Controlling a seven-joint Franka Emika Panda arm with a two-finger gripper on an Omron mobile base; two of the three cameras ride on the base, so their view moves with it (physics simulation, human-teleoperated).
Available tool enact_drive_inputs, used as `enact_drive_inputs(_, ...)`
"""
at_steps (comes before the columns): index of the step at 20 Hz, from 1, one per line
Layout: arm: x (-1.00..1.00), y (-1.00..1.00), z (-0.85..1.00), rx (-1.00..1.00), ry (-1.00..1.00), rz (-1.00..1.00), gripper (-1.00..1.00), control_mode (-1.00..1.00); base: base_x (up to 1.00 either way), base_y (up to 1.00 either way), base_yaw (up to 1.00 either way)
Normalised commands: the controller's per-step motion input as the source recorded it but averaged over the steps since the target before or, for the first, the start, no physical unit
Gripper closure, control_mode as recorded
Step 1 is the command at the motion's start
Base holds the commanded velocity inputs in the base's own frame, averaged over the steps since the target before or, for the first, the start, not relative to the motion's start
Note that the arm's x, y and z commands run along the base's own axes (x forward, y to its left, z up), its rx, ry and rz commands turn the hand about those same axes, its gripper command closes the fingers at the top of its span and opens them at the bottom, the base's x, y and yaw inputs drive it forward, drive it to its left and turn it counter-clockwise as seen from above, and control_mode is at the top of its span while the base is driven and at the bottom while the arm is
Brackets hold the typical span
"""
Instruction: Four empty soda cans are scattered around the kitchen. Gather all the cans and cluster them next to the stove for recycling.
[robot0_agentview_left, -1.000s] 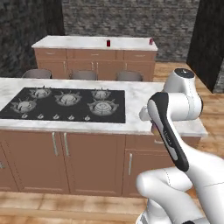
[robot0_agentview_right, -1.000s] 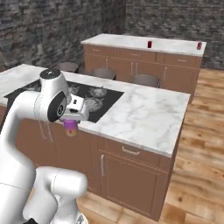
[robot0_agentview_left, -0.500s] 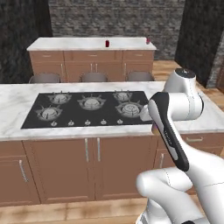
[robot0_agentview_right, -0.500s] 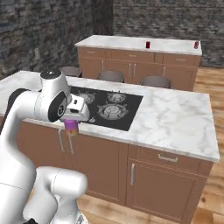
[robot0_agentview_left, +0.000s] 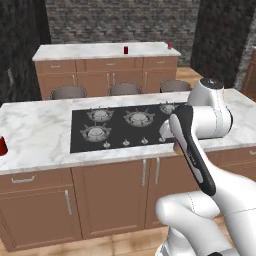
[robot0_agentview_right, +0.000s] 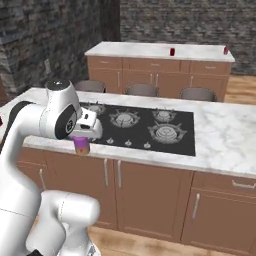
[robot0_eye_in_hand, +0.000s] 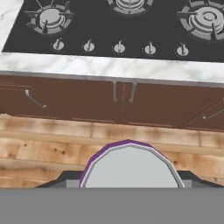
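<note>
the marble island surface (robot0_agentview_left: 40, 135) runs across the foreground on brown cabinets (robot0_agentview_right: 145, 195), with the black glass stove (robot0_agentview_left: 120, 127) set into its middle and round burners under dark grates spread over it. behind it stands a second marble surface (robot0_agentview_left: 85, 51) against the dark stone wall, and grey stools (robot0_agentview_left: 124, 88) sit in the gap between the two. the white arm (robot0_agentview_left: 200, 130) bends in front of the island, at the stove's near edge toward its right end in the left base view. its gripper (robot0_agentview_right: 81, 141) hangs just off the front edge of the surface, over the wooden floor (robot0_eye_in_hand: 48, 144) and not over the stove. the gripper is closed around the purple-pink soda can (robot0_agentview_right: 81, 145), which is upright with its yellowish base pointing down; in the hand view the can's silver top with a purple rim (robot0_eye_in_hand: 127, 168) sits between the dark tips, with the stove knobs and cabinet doors beyond it. a red soda can (robot0_agentview_left: 2, 145) stands on the island's left end, well apart from the stove. two more red soda cans stand on the far surface, one near its middle (robot0_agentview_left: 126, 49) and one at its right end (robot0_agentview_left: 170, 45), both well apart from the stove.
</note>
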Motion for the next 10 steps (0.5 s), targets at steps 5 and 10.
enact_drive_inputs(5, 0.0, 0.0, 0.0, 0.0, 0.0, 0.0, 1.0, 1.0, 0.41, 0.74, -0.17)
enact_drive_inputs(10, 0.0, 0.0, 0.0, 0.0, 0.0, 0.0, 1.0, 1.0, 0.57, 0.53, -0.09)
